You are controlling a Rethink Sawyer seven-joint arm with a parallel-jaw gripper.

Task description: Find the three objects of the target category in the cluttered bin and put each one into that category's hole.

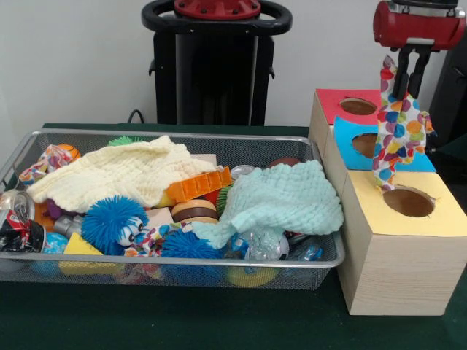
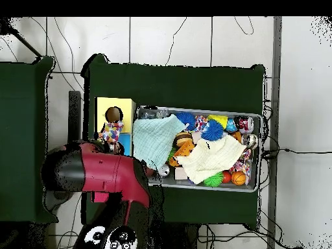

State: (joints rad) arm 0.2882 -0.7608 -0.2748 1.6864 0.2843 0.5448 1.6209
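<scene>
My gripper (image 1: 407,82) is at the upper right, above the wooden box, shut on a white cloth with coloured dots (image 1: 398,131). The cloth hangs straight down in front of the blue hole (image 1: 365,144), and its lower end reaches the far rim of the yellow hole (image 1: 408,202). The red hole (image 1: 357,106) lies behind. In the overhead view the dotted cloth (image 2: 111,133) lies between the yellow panel (image 2: 123,107) and the arm (image 2: 104,172), which hides the gripper. A pale yellow cloth (image 1: 120,171) and a mint cloth (image 1: 281,200) lie on the clutter in the wire bin (image 1: 175,133).
The bin also holds blue fuzzy balls (image 1: 113,219), an orange toothed block (image 1: 198,184), a crushed can (image 1: 14,215), a second dotted cloth (image 1: 44,162) at its far left corner and several small toys. The wooden box (image 1: 394,270) touches the bin's right end.
</scene>
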